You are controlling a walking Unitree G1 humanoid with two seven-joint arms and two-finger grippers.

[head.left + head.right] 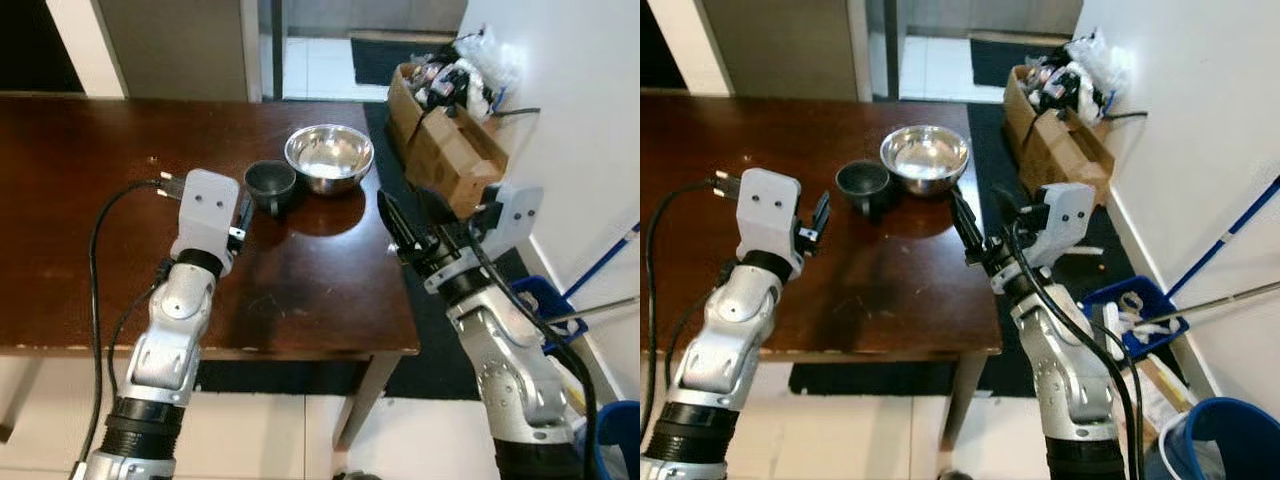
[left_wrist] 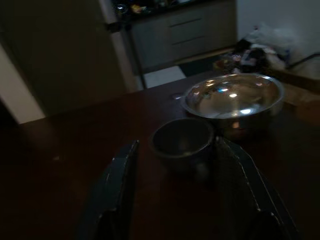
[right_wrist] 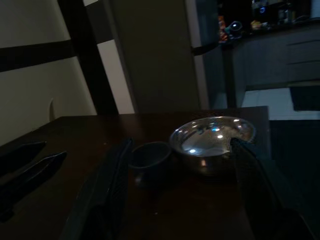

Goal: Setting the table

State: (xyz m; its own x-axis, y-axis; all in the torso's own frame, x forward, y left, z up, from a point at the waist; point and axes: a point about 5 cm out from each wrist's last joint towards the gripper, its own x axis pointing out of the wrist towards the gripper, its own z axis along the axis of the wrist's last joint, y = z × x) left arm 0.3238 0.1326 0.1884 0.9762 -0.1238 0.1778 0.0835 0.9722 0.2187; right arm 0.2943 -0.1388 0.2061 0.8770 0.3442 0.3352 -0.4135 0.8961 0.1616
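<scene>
1. Fingers [image 2: 122, 185] of the left gripper [image 1: 243, 218] are spread apart, holding nothing; the left wrist view shows the dark cup [image 1: 270, 185] framed in the gap just ahead of the tips, not touched.
2. Right gripper [image 1: 410, 228] fingers [image 3: 107, 192] are also spread and empty, hovering at the table's right edge and pointing toward the dishes.
3. Cup: dark grey, upright, on the brown wooden table [image 1: 80, 200], toward its far right part.
4. Steel bowl [image 1: 329, 157]: upright, just right of the cup and slightly farther back, touching or nearly touching it; cannot tell which.
5. Left arm reaches in over the table top; a black cable runs from its wrist housing back along the arm.
6. Off the table to the right: cardboard box [image 1: 445, 135] stuffed with bags against the white wall, blue basket [image 1: 1130, 310] on the floor, blue bucket [image 1: 1215, 440] at the lower corner, and a blue-handled stick [image 1: 1240, 225] leaning on the wall.
</scene>
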